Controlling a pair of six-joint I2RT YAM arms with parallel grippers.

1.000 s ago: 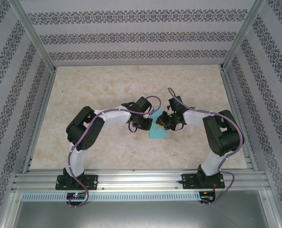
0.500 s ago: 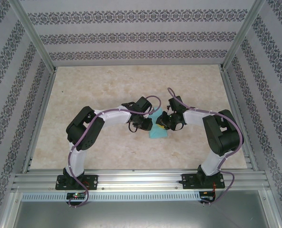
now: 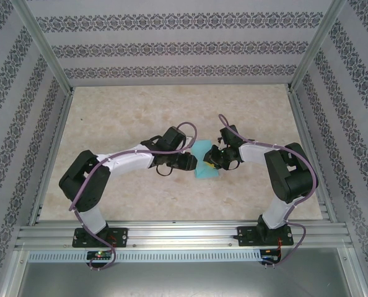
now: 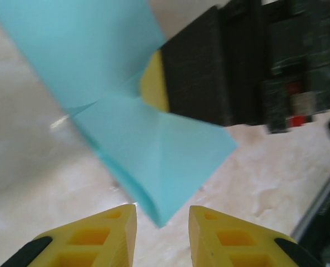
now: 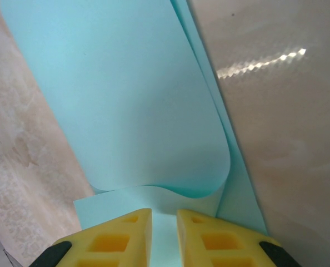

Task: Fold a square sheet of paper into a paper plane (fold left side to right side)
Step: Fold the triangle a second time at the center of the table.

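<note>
Resting on the partly folded turquoise sheet of paper (image 5: 143, 100), the right tool (image 5: 164, 218) faces the left tool (image 4: 162, 214), which stands spread just off the sheet's corner. The left arm (image 3: 125, 162) and the right arm (image 3: 264, 151) bend inward at mid-surface (image 3: 140, 111), and patterned walls (image 3: 171, 49) enclose it.

You have nothing readable here: the thin light turquoise square sheet of paper (image 5: 131, 100) carries no print. The small red patches (image 4: 299, 104) on the blurred black plastic housing (image 4: 243, 61) beside it may be a label, but no letters come through.
</note>
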